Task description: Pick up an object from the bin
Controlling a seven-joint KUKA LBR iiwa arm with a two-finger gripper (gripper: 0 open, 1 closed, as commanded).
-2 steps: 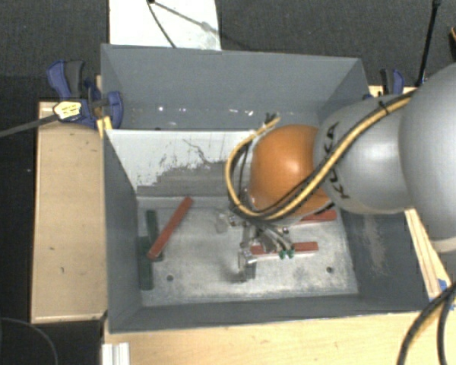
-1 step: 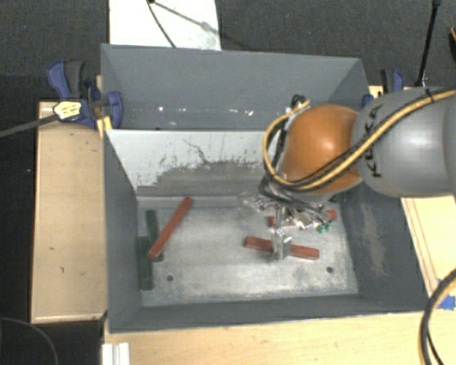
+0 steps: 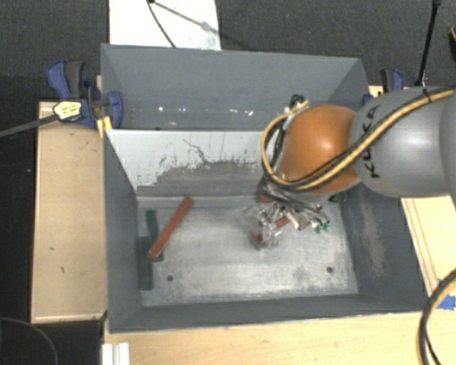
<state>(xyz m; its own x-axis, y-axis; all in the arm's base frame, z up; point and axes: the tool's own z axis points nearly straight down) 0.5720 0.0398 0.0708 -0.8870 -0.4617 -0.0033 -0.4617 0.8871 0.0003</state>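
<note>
Scuffed grey bin floor (image 3: 235, 276) is seen nearest, with a dark green bar (image 3: 146, 261) and a red-brown stick (image 3: 172, 225) touching it at the left, well apart from the hand (image 3: 270, 230). Whether the hand is open or closed cannot be told, set low at mid-floor beneath the orange wrist cover (image 3: 319, 147). What lies under it is blurred and partly hidden, so nothing might be caught, or the floor scraped.

Robot test bench in a lab

A grey industrial arm (image 3: 410, 139) with an orange wrist cover (image 3: 319, 147) and yellow-and-black cables looped around it reaches into a scuffed, scratched grey metal bin (image 3: 235, 90). The bin sits on light wooden boards, surrounded by a dark, carpet-like surface (image 3: 30, 21), where a loose black cable (image 3: 19, 125) trails in from the left edge.
</note>
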